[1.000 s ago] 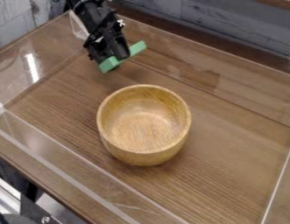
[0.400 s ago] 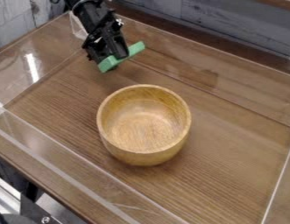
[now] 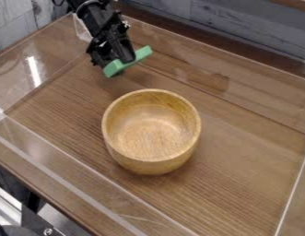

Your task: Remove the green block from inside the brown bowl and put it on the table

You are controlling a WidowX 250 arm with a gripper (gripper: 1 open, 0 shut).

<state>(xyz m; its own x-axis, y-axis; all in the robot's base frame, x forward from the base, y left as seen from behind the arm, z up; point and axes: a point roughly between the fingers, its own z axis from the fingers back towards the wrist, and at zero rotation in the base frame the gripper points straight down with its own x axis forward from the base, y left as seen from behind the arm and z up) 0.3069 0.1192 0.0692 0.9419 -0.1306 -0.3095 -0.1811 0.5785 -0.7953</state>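
Observation:
The green block (image 3: 126,61) hangs tilted just above the table (image 3: 240,138) at the upper left, with my black gripper (image 3: 114,53) shut around its middle. The brown bowl (image 3: 151,130) stands in the middle of the table, lower right of the gripper and apart from it. Its hollow shows only bare wood grain. The arm reaches in from the top left corner.
Low clear acrylic walls (image 3: 19,138) border the table on the left, front and right. A grey plank wall (image 3: 240,23) runs behind the table. Bare tabletop lies all around the bowl.

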